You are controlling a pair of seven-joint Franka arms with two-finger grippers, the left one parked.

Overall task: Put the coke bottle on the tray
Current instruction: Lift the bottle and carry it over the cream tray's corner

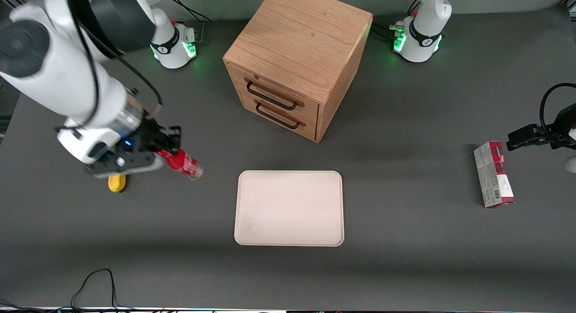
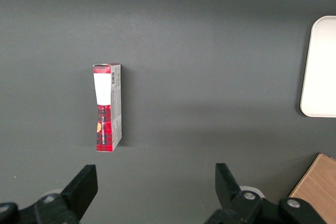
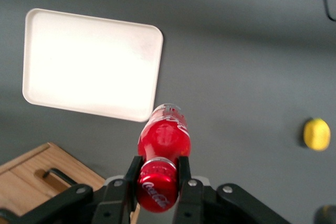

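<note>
While the right arm reaches out over the working arm's end of the table, its gripper holds the coke bottle off the grey table. In the right wrist view, the two black fingers pinch the bottle at its neck just below the red cap, one on each side. The cap sits between the finger bases, and the red-labelled body and clear lower end stick out past the fingertips. In the front view the bottle looks tilted, cap end up in the gripper and clear end pointing down toward the tray.

The arm's white forearm slopes down from the upper edge of the front view, and its wrist is bent so that the gripper points straight down.

Close under the gripper body lies a yellow lemon, on the table and apart from the bottle; the right wrist view shows it as well.

The tray lies flat near the middle of the table, nearer to the front camera than the wooden cabinet, whose two drawer handles face it. The bottle hangs beside the tray, clear of its rim.

Toward the parked arm's end lies a red-and-grey carton, well apart from the tray.
</note>
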